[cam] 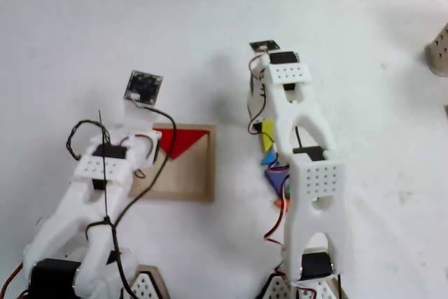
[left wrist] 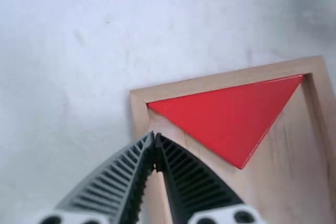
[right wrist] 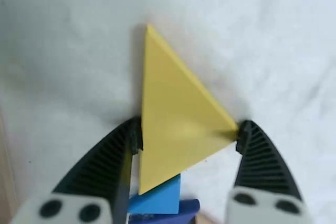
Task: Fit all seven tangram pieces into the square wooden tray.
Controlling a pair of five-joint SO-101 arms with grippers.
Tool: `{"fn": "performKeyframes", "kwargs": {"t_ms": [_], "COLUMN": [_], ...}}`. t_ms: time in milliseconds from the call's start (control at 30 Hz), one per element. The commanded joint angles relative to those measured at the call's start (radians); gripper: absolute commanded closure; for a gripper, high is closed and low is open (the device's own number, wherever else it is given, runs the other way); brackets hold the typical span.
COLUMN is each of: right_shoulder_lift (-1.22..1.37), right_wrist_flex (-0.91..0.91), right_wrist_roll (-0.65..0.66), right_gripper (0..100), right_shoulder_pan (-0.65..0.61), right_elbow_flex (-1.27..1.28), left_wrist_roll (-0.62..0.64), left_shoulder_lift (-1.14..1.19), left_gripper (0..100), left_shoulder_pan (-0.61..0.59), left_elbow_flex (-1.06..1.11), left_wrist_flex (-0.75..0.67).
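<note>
The square wooden tray (cam: 199,180) lies in front of the left arm (cam: 105,166). A red triangle (cam: 183,141) lies flat in it against the far rim. My left gripper (left wrist: 155,142) is shut and holds nothing, its tips over the tray's rim (left wrist: 137,109) at a corner next to the red triangle (left wrist: 231,114). My right gripper (right wrist: 189,132) is shut on a yellow triangle (right wrist: 173,114), one finger on a side and the other on a corner. A blue piece (right wrist: 157,200) peeks out beneath it. Yellow (cam: 267,133), blue (cam: 269,157) and purple (cam: 277,180) pieces show beside the right arm (cam: 308,145).
A beige perforated object (cam: 438,50) stands at the table's far right edge. The white table (cam: 364,103) stretches bare to the right of the right arm and behind both arms. Loose black and red cables hang from both arms.
</note>
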Motion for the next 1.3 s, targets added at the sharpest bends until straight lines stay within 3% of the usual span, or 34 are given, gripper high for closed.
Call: {"fn": "performKeyframes", "kwargs": {"t_ms": [0,833,1067,1267], "right_shoulder_lift": [-0.036,-0.228,-0.251,-0.252], "right_wrist_flex": [-0.019,0.16,0.248,0.252], "right_wrist_roll": [-0.002,-0.075,-0.094,-0.163], "right_gripper": [82.8,82.9,82.9,82.9], "right_shoulder_pan": [0.002,-0.019,-0.125,-0.209], "right_elbow_flex": [-0.005,-0.014,-0.011,-0.005], "left_wrist_roll": [-0.009,-0.009,0.008,0.158], "left_shoulder_lift": [-0.035,-0.035,-0.035,-0.03], "left_gripper": [97,97,97,97], "left_shoulder_pan": [-0.008,-0.01,-0.108,-0.228], "left_elbow_flex": [-0.003,-0.006,-0.041,-0.078], "left_wrist_flex": [-0.014,-0.018,-0.02,-0.025]}}
